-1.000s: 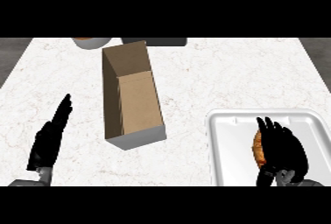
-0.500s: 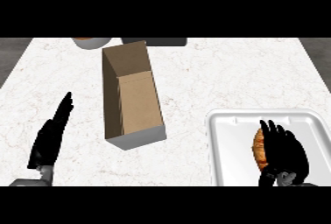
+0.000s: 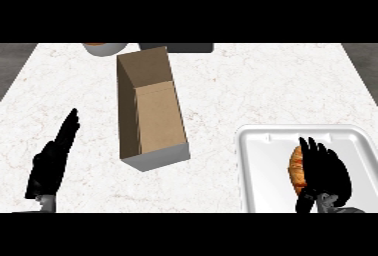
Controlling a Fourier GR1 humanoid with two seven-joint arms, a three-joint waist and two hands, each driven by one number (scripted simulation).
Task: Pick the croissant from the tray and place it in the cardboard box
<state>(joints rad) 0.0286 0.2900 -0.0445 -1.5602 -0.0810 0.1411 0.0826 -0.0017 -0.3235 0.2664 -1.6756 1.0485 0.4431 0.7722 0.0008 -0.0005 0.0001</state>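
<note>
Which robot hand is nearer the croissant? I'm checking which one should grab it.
The right robot hand: it is over the tray, against the croissant. The left robot hand rests across the counter, to the left of the cardboard box.

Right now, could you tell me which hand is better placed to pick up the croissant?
The right hand: it is over the white tray, right beside the croissant. The left hand rests open at the counter's far left, to the left of the cardboard box.
</note>
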